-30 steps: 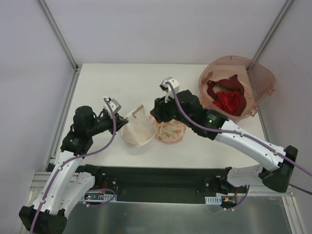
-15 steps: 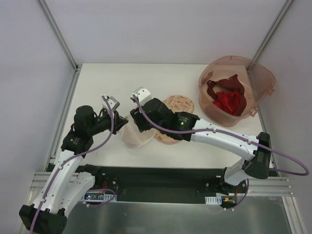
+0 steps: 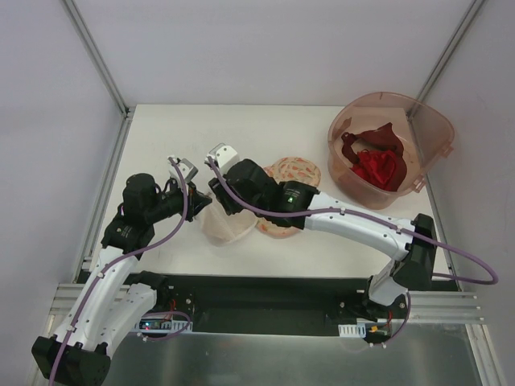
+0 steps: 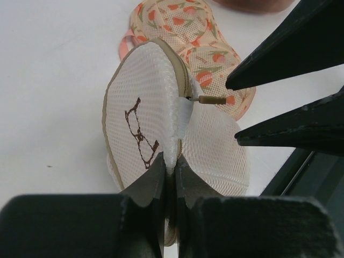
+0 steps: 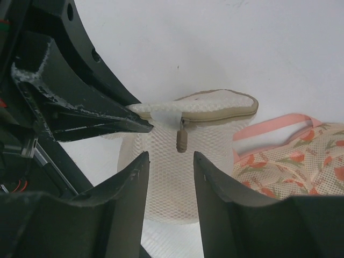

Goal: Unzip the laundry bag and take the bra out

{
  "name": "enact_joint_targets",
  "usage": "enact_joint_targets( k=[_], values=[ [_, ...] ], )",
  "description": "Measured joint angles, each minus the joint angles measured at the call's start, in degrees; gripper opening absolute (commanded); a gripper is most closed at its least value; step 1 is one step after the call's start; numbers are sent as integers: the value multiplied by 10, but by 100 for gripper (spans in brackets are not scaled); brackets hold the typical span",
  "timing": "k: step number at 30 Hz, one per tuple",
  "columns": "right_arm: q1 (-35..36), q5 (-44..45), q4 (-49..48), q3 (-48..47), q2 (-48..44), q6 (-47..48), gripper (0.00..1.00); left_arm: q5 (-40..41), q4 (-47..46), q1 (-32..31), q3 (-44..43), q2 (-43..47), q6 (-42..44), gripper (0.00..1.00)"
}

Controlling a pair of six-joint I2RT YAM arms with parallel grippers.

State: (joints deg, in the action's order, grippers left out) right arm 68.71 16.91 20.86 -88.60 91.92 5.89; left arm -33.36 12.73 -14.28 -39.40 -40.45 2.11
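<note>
The laundry bag (image 3: 228, 226), a cream mesh pouch, stands on edge on the table between my two grippers. My left gripper (image 4: 171, 161) is shut on the bag's white rim tab and holds it up; in the top view the left gripper (image 3: 198, 211) is at the bag's left side. My right gripper (image 5: 171, 155) is open, its jaws straddling the air just below the brown zip pull (image 5: 181, 141), without touching it. The pull (image 4: 212, 100) sticks out from the closed zip. The right gripper (image 3: 217, 199) hovers over the bag's top. The peach bra is in view.
A floral orange-patterned bra (image 3: 291, 178) with pink straps lies just right of the bag, touching it. The pink plastic basin (image 3: 430, 121) at the back right holds a dark red bra (image 3: 375, 166). The left gripper's fingers (image 5: 97, 119) show close beside the zip.
My right arm has swung left, from over the floral bra to over the laundry bag, uncovering the floral bra. The left gripper and the bag have stayed put.
</note>
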Motion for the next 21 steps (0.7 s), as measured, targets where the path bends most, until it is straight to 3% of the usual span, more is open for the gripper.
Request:
enact_joint_targets(
  k=[2, 6, 11, 14, 21],
  values=[
    [0, -5, 0, -6, 9, 3, 36, 0, 0, 0, 0, 0, 0, 0],
    [0, -10, 0, -17, 21, 8, 20, 0, 0, 0, 0, -1, 0, 0],
    [0, -11, 0, -21, 27, 8, 18, -2, 0, 0, 0, -5, 0, 0],
    [0, -11, 0, -21, 27, 7, 1, -5, 0, 0, 0, -6, 0, 0],
    [-13, -12, -3, -18, 27, -9, 1, -6, 0, 0, 0, -5, -1, 0]
  ],
)
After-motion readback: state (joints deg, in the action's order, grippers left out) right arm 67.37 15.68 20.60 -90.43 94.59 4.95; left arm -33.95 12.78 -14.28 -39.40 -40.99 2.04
